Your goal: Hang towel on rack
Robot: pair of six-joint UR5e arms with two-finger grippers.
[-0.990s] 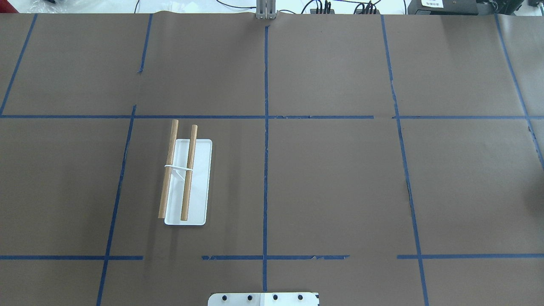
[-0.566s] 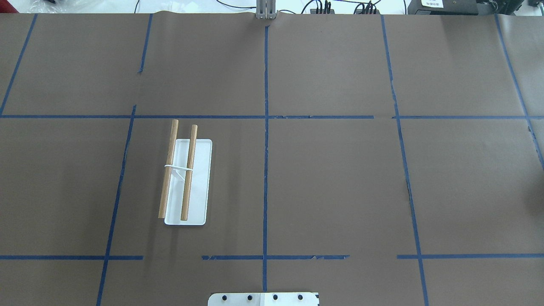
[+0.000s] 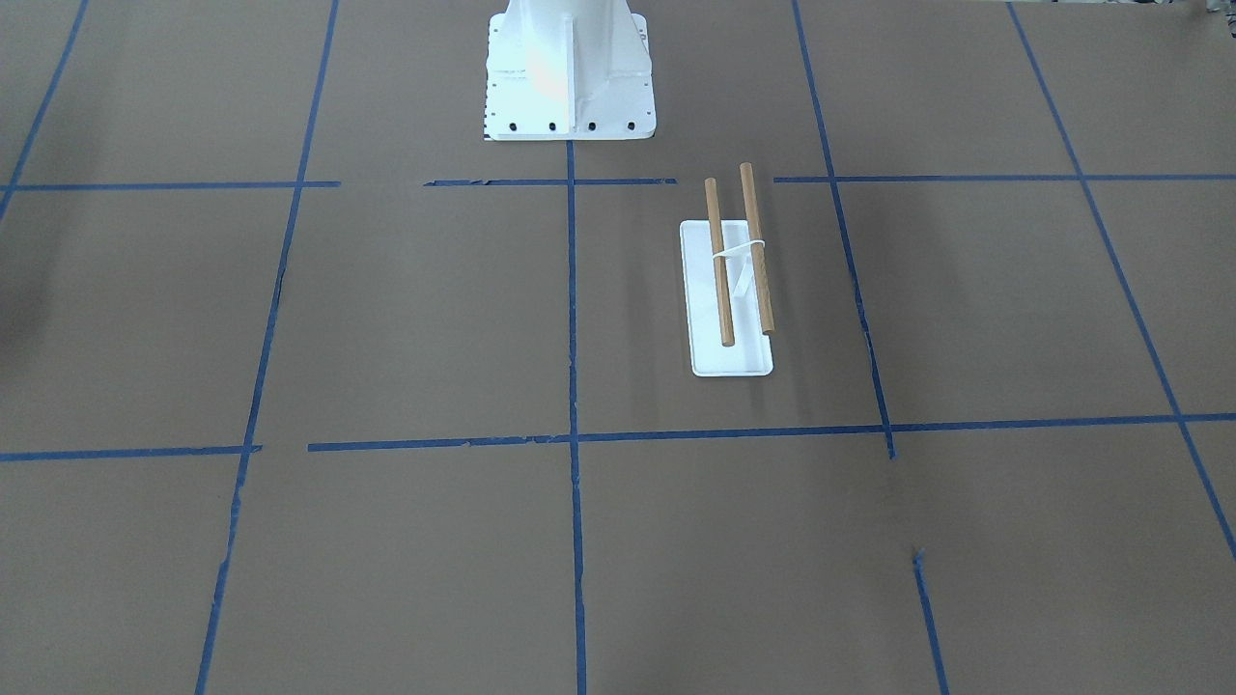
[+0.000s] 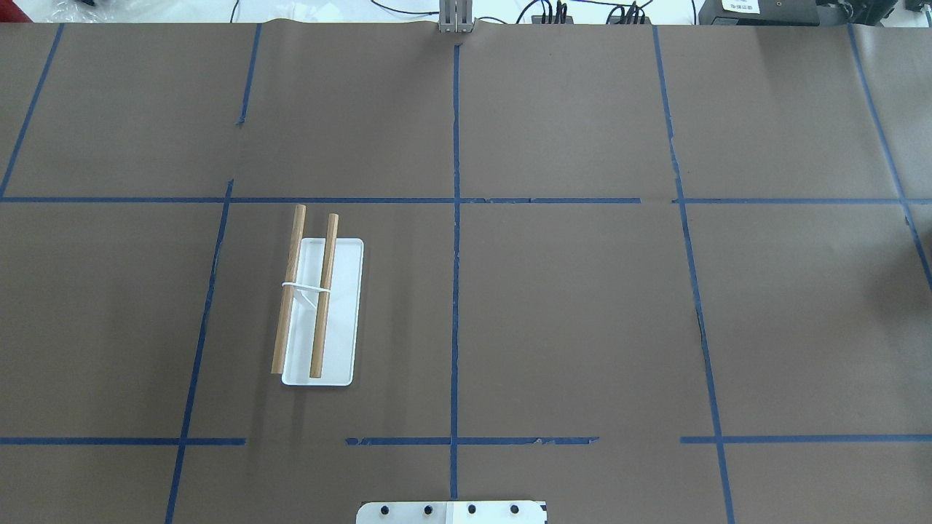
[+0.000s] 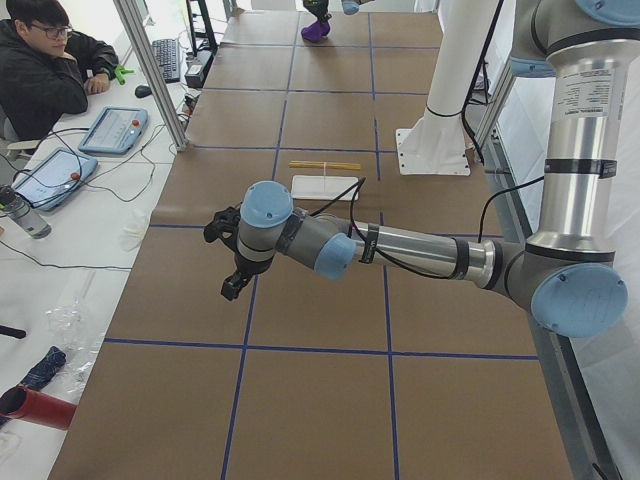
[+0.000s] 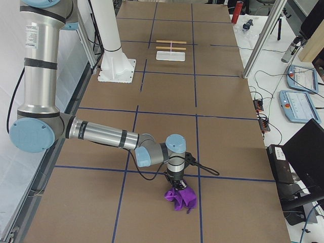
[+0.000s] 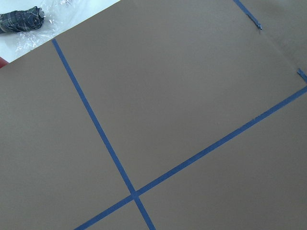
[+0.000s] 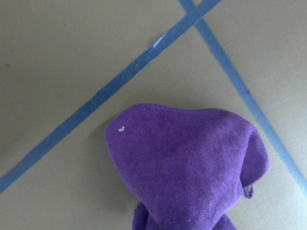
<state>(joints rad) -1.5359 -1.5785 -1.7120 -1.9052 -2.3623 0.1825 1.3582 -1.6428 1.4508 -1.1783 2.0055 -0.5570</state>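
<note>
The rack (image 4: 324, 291) stands on the robot's left half of the table, a white base with two wooden rods, both bare; it also shows in the front view (image 3: 719, 280) and small in both side views (image 5: 325, 165) (image 6: 171, 48). The purple towel (image 6: 180, 198) is bunched in my right gripper far out on the robot's right. It fills the lower part of the right wrist view (image 8: 192, 163). My right gripper (image 6: 175, 185) points down, shut on the towel. My left gripper (image 5: 232, 288) hovers over bare table, state unclear.
The white bolted robot pedestal (image 3: 570, 77) stands at the table's near middle. Blue tape lines (image 4: 456, 218) divide the brown surface. An operator (image 5: 40, 70) sits at a side table with tablets. An aluminium post (image 6: 263, 40) stands beside the table.
</note>
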